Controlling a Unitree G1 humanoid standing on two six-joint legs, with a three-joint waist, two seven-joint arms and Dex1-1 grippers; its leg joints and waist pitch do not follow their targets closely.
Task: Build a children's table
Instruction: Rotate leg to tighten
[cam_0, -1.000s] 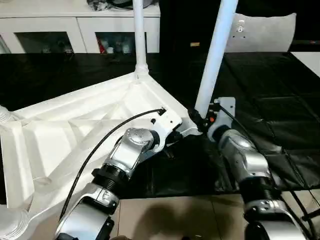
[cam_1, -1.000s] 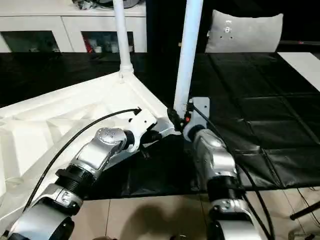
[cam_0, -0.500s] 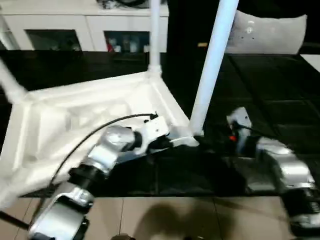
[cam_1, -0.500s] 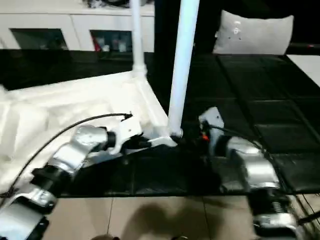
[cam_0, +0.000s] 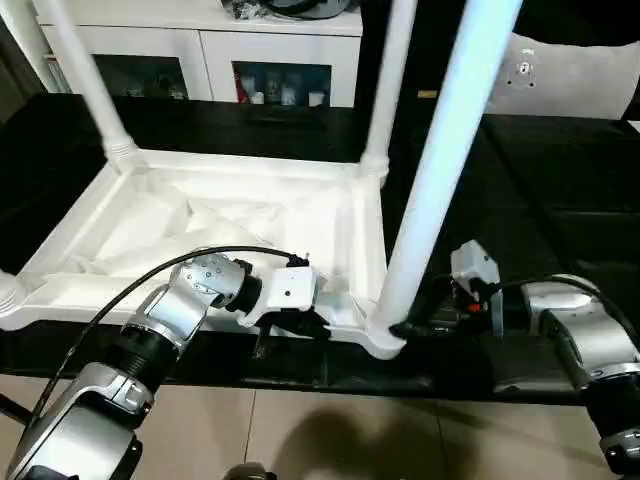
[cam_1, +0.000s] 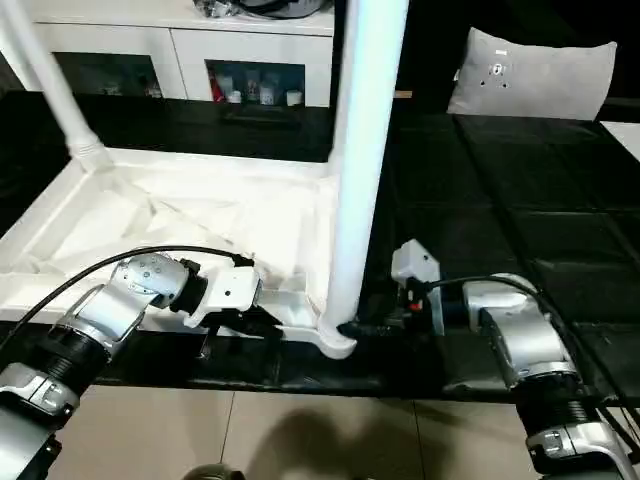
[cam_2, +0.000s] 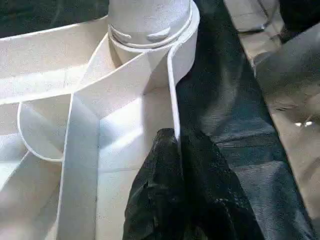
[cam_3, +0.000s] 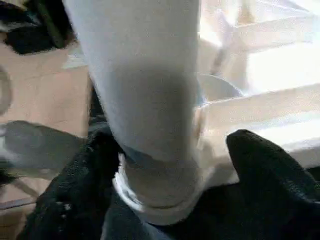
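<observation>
The children's table lies upside down, its ribbed white top facing up on a black mat. Legs stand in the far left corner, the far right corner and the near right corner. My left gripper is shut on the thin rim of the top's near edge, close to the near right socket. My right gripper is open at the base of the near right leg. Its fingers stand one on each side of that leg.
A white cabinet with glass doors stands at the back and a grey cushion at the back right. The black mat spreads to the right of the table. Tan floor lies in front.
The view has shifted. The table top has swung round, so its near edge now runs across in front of me. My right gripper has moved round at the leg's base with wider jaws.
</observation>
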